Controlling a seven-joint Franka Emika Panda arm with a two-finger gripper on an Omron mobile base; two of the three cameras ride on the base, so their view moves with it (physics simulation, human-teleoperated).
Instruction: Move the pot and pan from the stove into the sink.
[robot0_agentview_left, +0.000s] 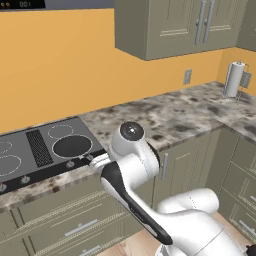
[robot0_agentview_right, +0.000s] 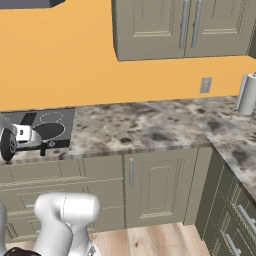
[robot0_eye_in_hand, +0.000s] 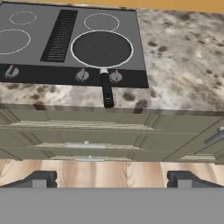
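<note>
The pan (robot0_eye_in_hand: 101, 48), shallow and black, sits on the front right burner of the stove (robot0_eye_in_hand: 39, 61). Its long dark handle (robot0_eye_in_hand: 106, 90) reaches over the knob row and out past the counter's front edge. The pan (robot0_agentview_left: 72, 146) also lies on the stove (robot0_agentview_left: 35, 150) at the left of the left base view, and the pan (robot0_agentview_right: 48, 131) appears at the far left of the right base view. My gripper (robot0_eye_in_hand: 111, 180) is open and holds nothing; it hangs in front of the counter, short of the handle. The pot and the sink are out of view.
Speckled stone counter (robot0_agentview_left: 170, 117) runs right from the stove and turns at the corner, where a paper towel roll (robot0_agentview_left: 233, 79) stands. Drawers and cabinet doors (robot0_eye_in_hand: 87, 135) lie below the stove. Wall cabinets (robot0_agentview_right: 180, 25) hang overhead.
</note>
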